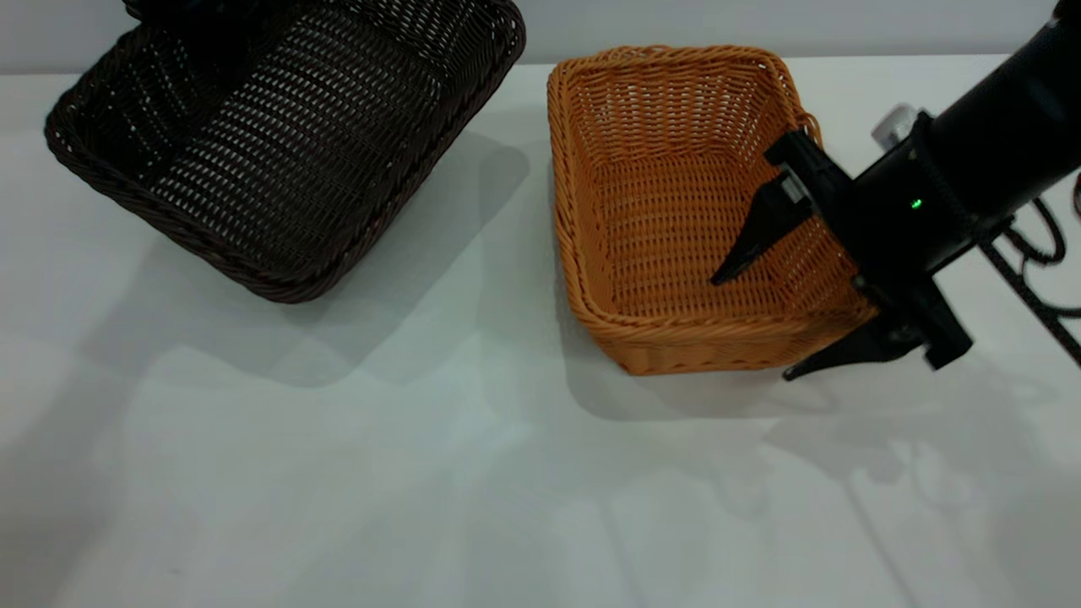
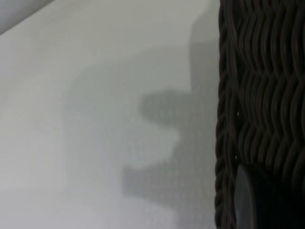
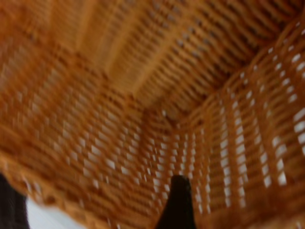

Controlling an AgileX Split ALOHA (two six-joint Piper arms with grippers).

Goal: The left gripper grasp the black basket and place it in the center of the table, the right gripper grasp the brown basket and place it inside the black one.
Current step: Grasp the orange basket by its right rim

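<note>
We see the black basket, woven wall close up, the table beside it carrying a blocky grey shadow; dark blurred shape against the basket.

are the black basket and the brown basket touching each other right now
Apart. The exterior view shows a clear strip of pale table between the black basket and the brown basket.

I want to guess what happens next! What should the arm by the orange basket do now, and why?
Probably close the right gripper. Its fingers straddle the brown basket's side wall, one inside, one outside, still spread. The black basket looks lifted and tilted at the table's far left.
</note>
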